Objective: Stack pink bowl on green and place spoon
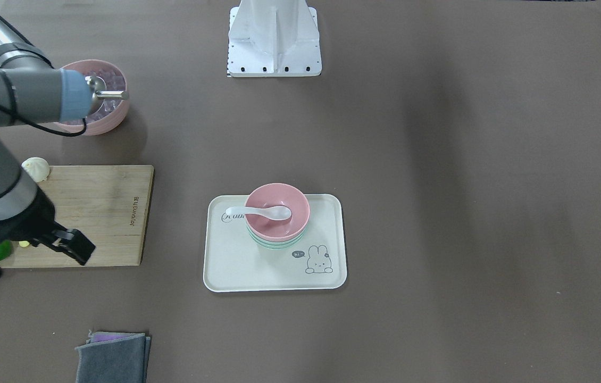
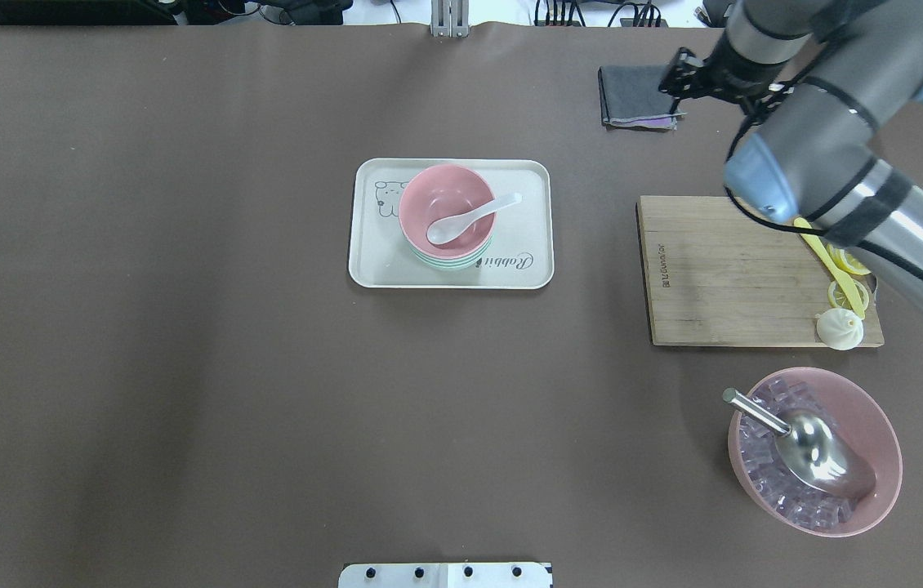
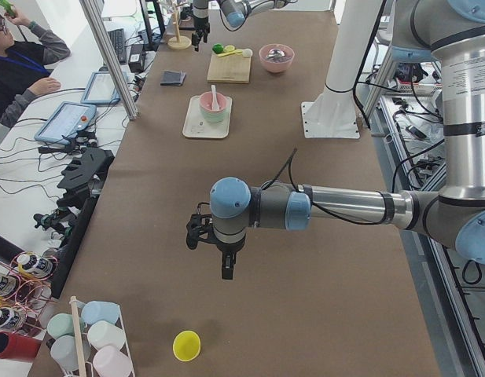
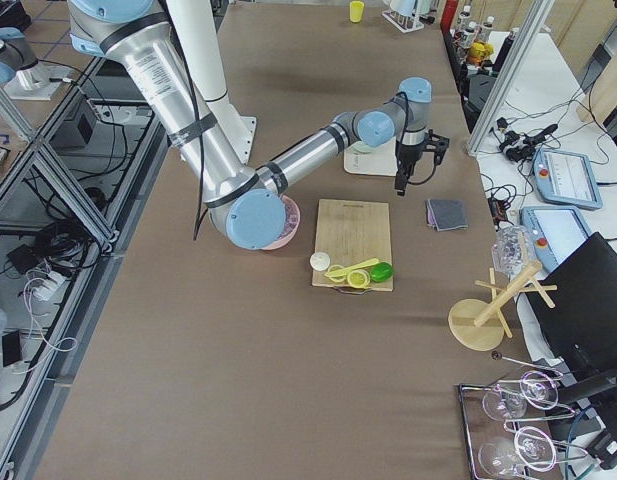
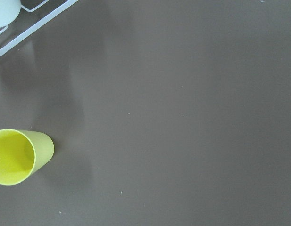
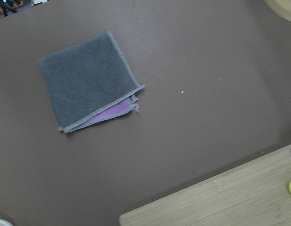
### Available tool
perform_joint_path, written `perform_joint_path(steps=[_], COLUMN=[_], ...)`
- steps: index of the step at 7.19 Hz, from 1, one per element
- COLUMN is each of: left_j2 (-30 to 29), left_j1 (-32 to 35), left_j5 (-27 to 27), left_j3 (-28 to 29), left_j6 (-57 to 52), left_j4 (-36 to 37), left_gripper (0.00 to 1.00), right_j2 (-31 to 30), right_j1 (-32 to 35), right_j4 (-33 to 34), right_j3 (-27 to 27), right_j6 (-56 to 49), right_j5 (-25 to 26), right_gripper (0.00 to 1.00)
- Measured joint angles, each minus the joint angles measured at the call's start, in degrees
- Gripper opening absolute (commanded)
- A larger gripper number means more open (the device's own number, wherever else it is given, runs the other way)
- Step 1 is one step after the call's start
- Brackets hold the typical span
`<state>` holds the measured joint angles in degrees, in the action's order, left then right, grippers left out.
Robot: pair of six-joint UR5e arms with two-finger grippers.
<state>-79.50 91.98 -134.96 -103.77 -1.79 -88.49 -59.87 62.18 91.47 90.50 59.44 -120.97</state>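
Note:
A pink bowl (image 1: 279,230) sits nested on a green bowl (image 1: 274,245) on the cream tray (image 1: 247,266); the stack also shows in the overhead view (image 2: 447,196). A white spoon (image 1: 258,212) lies in the pink bowl with its handle over the rim. My right gripper (image 1: 80,250) hangs empty above the table between the wooden board and the grey cloth, well away from the tray, and its fingers are open. My left gripper (image 3: 226,271) hovers over bare table far from the tray. It shows only in the exterior left view, so I cannot tell whether it is open or shut.
A wooden cutting board (image 2: 723,269) carries a bun (image 2: 840,329), a yellow knife, lemon slices and a green fruit. A second pink bowl of ice cubes (image 2: 813,449) holds a metal scoop. A folded grey cloth (image 2: 633,98) lies beyond the board. A yellow cup (image 5: 18,155) stands upright near the left arm.

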Motion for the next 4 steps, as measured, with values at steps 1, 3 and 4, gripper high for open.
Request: perform_joint_path(steps=[1, 3, 4], left_j2=[-0.04, -1.19, -1.54], left_j1=[-0.04, -0.07, -0.06], left_j5=[-0.02, -0.57, -0.96], left_j3=[0.82, 1.69, 1.74], left_j6=[0.06, 0.30, 0.22], left_j4=[-0.02, 0.06, -0.05], left_gripper=[0.99, 0.99, 0.99], right_j2=[-5.10, -15.33, -20.39], right_j1=[4.59, 13.06, 17.26], right_j4=[-0.02, -0.46, -0.61], right_j3=[1.78, 2.96, 3.14], right_j6=[-8.45, -26.65, -34.54], right_j5=[-3.41, -7.86, -9.05], right_gripper=[1.00, 1.00, 1.00])
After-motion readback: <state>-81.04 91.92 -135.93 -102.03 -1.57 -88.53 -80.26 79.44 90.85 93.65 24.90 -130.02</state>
